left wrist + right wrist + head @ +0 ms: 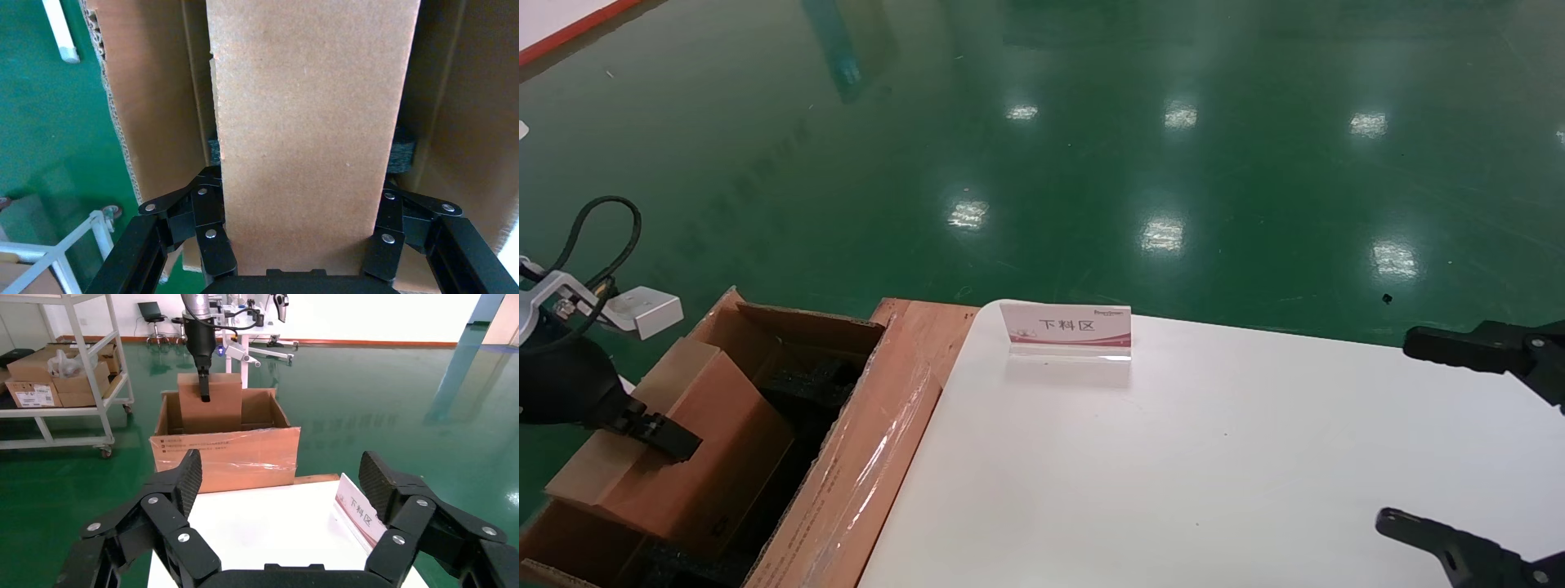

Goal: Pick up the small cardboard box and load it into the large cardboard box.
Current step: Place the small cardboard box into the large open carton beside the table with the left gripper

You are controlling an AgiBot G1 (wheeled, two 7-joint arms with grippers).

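Observation:
The small cardboard box [682,441] stands tilted in the open top of the large cardboard box [870,457], its lower end down among the black foam [805,384]. My left gripper [654,433] is shut on the small box. In the left wrist view the small box [306,122] fills the space between the fingers [208,214] of the left gripper [300,196]. My right gripper [1426,437] is open and empty over the table's right side. In the right wrist view the right gripper [281,462] faces the carton [226,456] and the small box [217,413].
A white table [1173,474] stands right of the carton, with a small pink and white sign [1066,327] at its far edge. The carton's taped flap hangs against the table's left edge. A shelf cart with boxes [61,373] stands beyond on the green floor.

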